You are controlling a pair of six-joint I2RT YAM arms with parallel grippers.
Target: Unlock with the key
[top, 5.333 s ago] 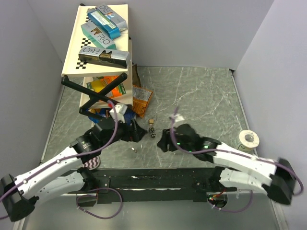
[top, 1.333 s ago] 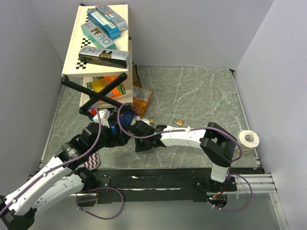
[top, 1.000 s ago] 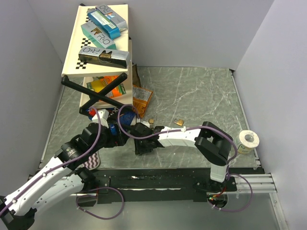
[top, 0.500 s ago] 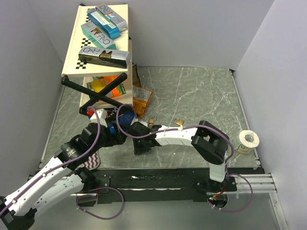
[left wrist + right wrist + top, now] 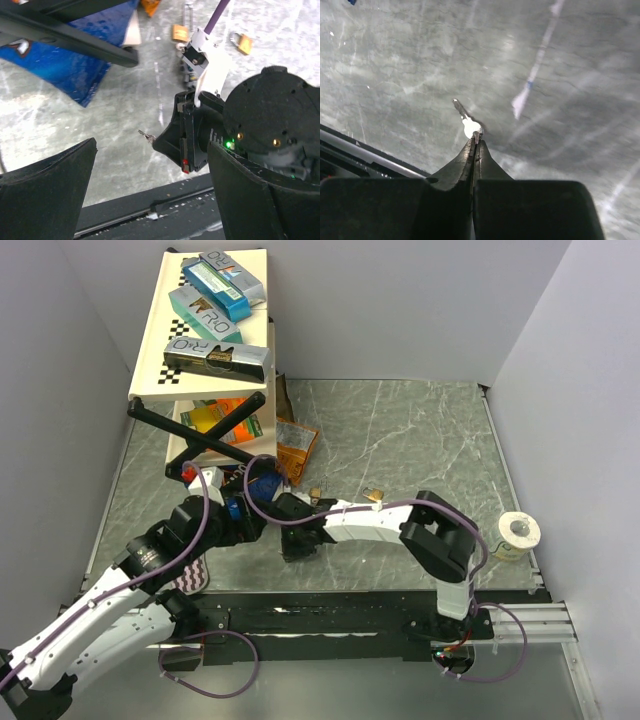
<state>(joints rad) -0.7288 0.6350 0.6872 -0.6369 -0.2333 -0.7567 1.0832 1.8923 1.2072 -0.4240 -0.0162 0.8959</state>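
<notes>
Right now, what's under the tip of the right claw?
A small silver key: the shut right gripper pinches its head, blade poking out over the grey table. The pinched part is visible at the fingertips.

One padlock [image 5: 180, 33] lies left of the second padlock [image 5: 244, 45].

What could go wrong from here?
1. The right gripper pinches the small silver key-shaped piece only by its edge; it may slip or swivel on lifting.
2. The open left gripper hovers close over the right one; collision possible.
3. Both brass padlocks lie loose; insertion may push them.
</notes>
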